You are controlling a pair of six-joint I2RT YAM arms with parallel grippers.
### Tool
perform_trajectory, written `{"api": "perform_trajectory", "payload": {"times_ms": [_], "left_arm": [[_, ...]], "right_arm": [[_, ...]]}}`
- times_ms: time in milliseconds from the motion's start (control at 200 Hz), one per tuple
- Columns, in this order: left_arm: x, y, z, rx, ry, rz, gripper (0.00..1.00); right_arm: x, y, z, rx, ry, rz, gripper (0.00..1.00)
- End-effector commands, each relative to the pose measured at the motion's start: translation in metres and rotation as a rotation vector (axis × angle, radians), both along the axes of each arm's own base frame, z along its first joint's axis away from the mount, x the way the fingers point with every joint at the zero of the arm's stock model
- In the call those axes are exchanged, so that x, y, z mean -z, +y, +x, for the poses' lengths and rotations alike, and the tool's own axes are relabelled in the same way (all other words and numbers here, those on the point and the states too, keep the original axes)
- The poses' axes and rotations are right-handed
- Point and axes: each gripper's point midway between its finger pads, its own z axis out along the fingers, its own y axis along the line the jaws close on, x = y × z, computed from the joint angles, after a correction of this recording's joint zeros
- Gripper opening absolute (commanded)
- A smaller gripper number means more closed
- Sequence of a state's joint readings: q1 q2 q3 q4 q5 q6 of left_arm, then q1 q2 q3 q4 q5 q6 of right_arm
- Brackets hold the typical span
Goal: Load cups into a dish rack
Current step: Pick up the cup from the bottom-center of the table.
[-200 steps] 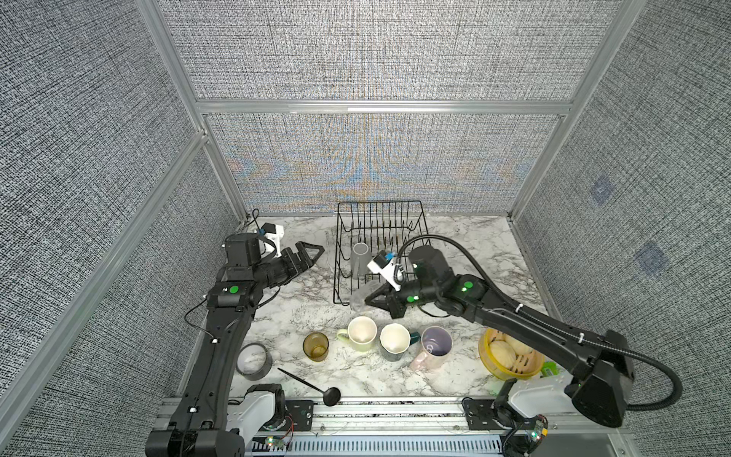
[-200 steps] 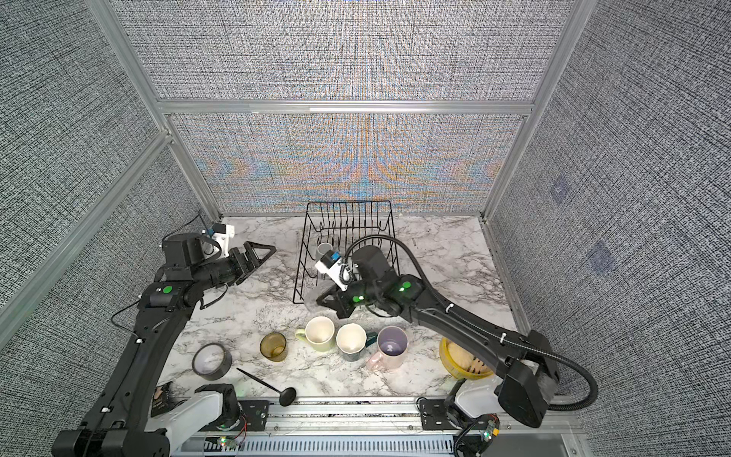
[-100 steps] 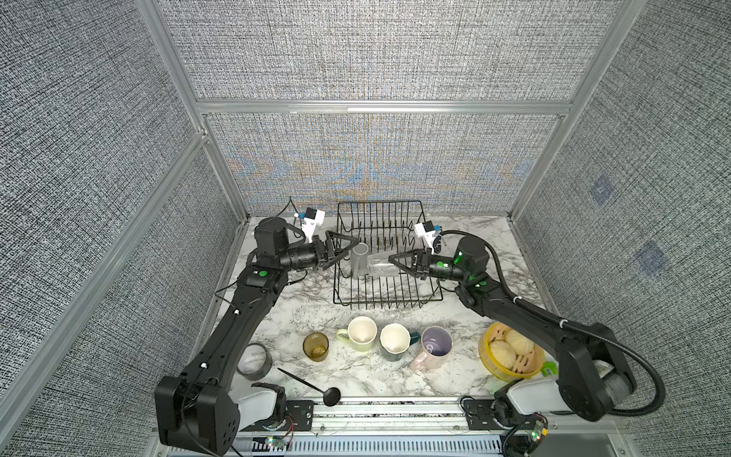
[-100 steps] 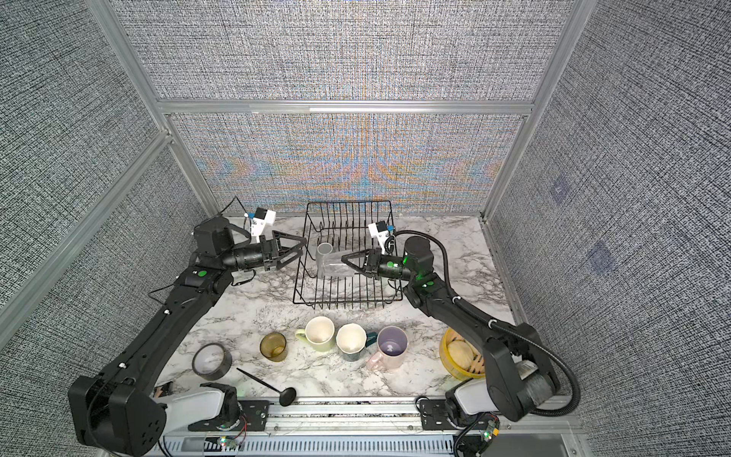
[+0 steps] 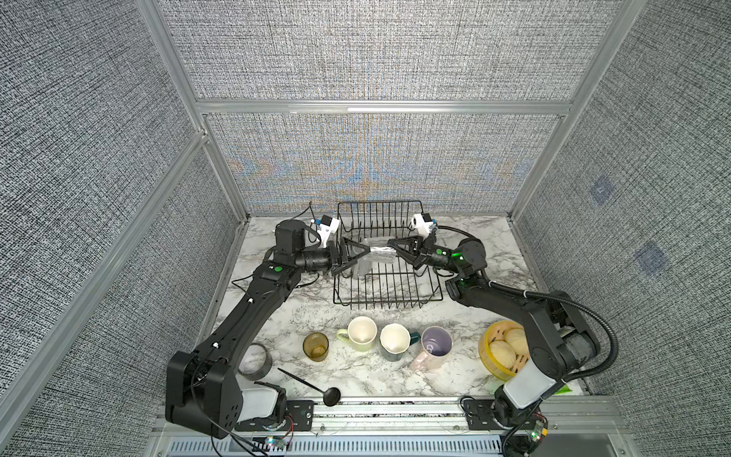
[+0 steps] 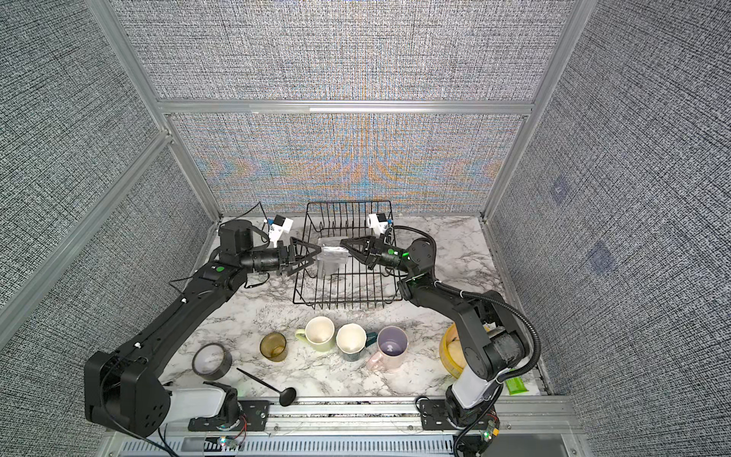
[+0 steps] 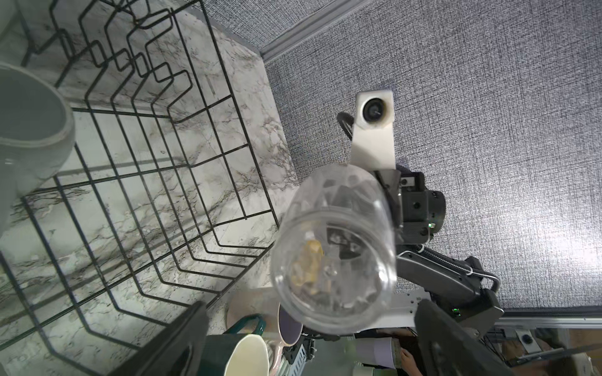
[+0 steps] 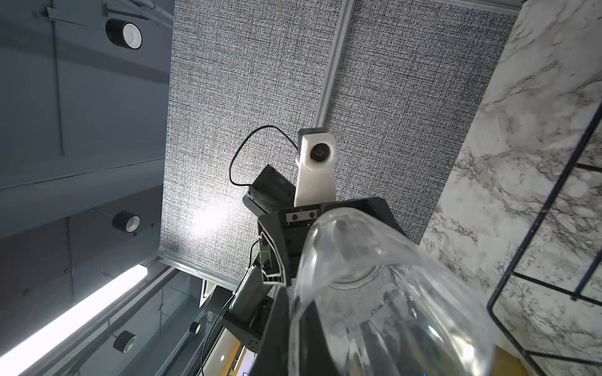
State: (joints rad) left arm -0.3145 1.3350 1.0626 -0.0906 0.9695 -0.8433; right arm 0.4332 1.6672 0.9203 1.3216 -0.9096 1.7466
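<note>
A clear glass [image 5: 377, 253] [image 6: 334, 255] hangs on its side above the black wire dish rack [image 5: 387, 304] [image 6: 344, 304]. My right gripper [image 5: 393, 246] [image 6: 347, 244] is shut on its rim, one finger inside. My left gripper [image 5: 362, 255] [image 7: 311, 306] is open, its fingers [image 7: 185, 338] on either side of the glass's [image 7: 335, 260] other end. A grey mug [image 7: 29, 130] sits in the rack. On the table in front stand an amber tumbler [image 5: 315, 346], a yellow-green mug [image 5: 362, 333], a dark teal mug [image 5: 394, 341] and a pink mug [image 5: 433, 348].
A yellow steamer basket with buns [image 5: 502, 350] sits at the front right beside the right arm's base. A tape roll [image 5: 255, 360] and a black ladle [image 5: 312, 387] lie at the front left. Fabric walls close in the back and sides.
My right gripper carried the glass from the rack's front left corner to above the rack and turned it sideways. The left arm swung in to the glass's free end.
</note>
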Motion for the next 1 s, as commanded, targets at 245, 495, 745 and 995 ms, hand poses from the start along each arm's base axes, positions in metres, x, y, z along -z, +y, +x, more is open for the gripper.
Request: {"api": "perform_trajectory", "payload": {"times_ms": [245, 495, 745, 995], "left_arm": [[-0.021, -0.022, -0.002, 0.062, -0.037, -0.080, 0.96], [-0.021, -0.021, -0.002, 0.055, -0.021, -0.078, 0.76], [-0.012, -0.019, 0.004, 0.018, -0.003, -0.046, 0.62], [-0.003, -0.018, 0.015, -0.013, -0.005, 0.000, 0.61]], "right_arm": [[-0.008, 0.015, -0.007, -0.059, -0.001, 0.039, 0.00], [0.004, 0.015, -0.003, -0.048, 0.023, 0.027, 0.00], [0.006, 0.013, -0.002, -0.046, 0.021, 0.023, 0.00], [0.015, 0.001, 0.004, -0.015, 0.046, 0.012, 0.33]]}}
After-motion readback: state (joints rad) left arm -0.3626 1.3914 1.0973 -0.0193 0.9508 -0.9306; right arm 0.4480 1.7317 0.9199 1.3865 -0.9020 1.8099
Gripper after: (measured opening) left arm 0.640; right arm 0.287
